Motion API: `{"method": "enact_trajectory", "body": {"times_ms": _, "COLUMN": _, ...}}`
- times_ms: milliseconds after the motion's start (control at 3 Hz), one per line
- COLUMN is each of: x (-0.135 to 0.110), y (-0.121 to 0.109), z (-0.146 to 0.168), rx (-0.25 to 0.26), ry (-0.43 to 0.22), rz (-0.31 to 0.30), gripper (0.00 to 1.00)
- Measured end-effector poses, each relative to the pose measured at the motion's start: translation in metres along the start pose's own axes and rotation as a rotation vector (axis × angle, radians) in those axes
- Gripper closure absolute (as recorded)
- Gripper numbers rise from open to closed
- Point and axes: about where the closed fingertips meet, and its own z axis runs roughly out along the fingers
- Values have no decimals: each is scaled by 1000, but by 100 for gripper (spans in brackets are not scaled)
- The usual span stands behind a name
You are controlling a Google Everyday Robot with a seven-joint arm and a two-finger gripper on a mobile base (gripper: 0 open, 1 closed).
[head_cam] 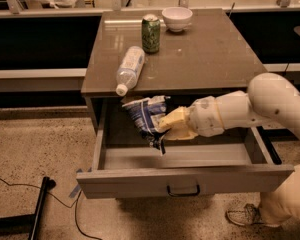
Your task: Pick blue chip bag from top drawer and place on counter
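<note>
**Up first: the bag hangs in front of the counter's lip**

Clearly the gripper [163,127] is clamped on the blue chip bag [142,115], pinching it from the right at about mid-height. The pale arm [250,109] reaches in from the right side of the view. The bag is clear of the floor of the top drawer [185,180] and hangs over the open cavity, towards its left half. Its long axis stands roughly upright, with the crumpled top leaning a little left and a dark corner dangling below the fingers.

What the coming move turns on is this: the counter [210,59] lies above and behind the bag, and the bag's top sits just in front of the counter's front edge. By my reading, going straight up would take the bag past the front of that lip. It wants to rise, then travel back over the top.

A water bottle [130,66] lies on the counter behind the bag, its cap at the front edge. A green can [151,32] and a white bowl [177,18] stand further back. The right front of the counter looks the easier landing spot.

I cannot tell whether the bag's top touches the lip or only overlaps it in view. The fingertips are buried in the foil, so the depth of the grip is unclear, and the drawer's rear is in shadow
</note>
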Motion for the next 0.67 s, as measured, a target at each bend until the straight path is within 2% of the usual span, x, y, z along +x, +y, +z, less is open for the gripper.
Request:
{"method": "enact_trajectory", "body": {"times_ms": 333, "x": -1, "y": -20, "z": -65, "rx": 93, "ry": 93, "rz": -37, "gripper": 100}}
{"method": "enact_trajectory", "body": {"times_ms": 667, "x": 17, "y": -41, "z": -114, "rx": 85, "ry": 179, "rz": -25, "gripper": 100}}
